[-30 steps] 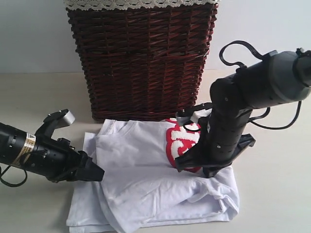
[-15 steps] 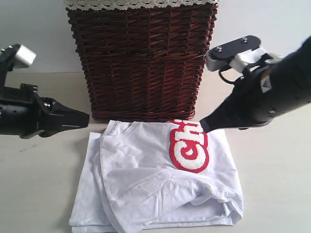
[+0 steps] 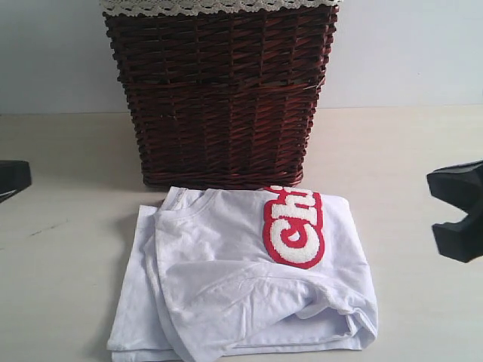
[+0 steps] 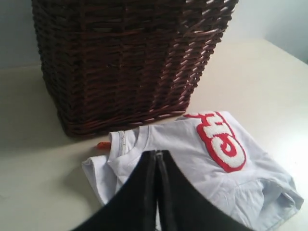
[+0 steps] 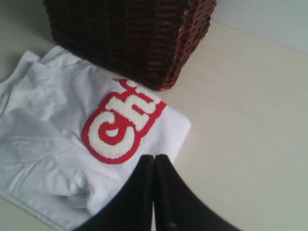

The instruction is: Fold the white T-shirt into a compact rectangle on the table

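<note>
Jaws of the black left gripper (image 4: 157, 159) are pressed flat together on nothing, and those of the black right gripper (image 5: 154, 161) are pressed together and empty as well. Both hang clear of the cloth, one off to each side of the tall dark red-brown wicker basket (image 3: 219, 98).

Just in front of that basket, its collar edge almost touching the basket's base, the soft white cotton T-shirt (image 3: 241, 279) lies on the broad cream-beige matte table (image 3: 407, 151). It is already folded into a rough, several-layered rectangle, with the fuzzy red-and-white lettering patch (image 3: 294, 226) facing up on the half nearer the basket.

The edge farthest from the basket looks puffy, with a loose bulge at one corner, so the rectangle is probably not quite compact yet.

The shirt should handle as light, limp fabric: it will sag, not hold a crease, and its layers may slide apart on the smooth tabletop. The patch is likely thicker and stiffer and would resist a fold across it. A sound hold would be a pinch through all layers at a corner of the edge farthest from the basket, away from the patch
</note>
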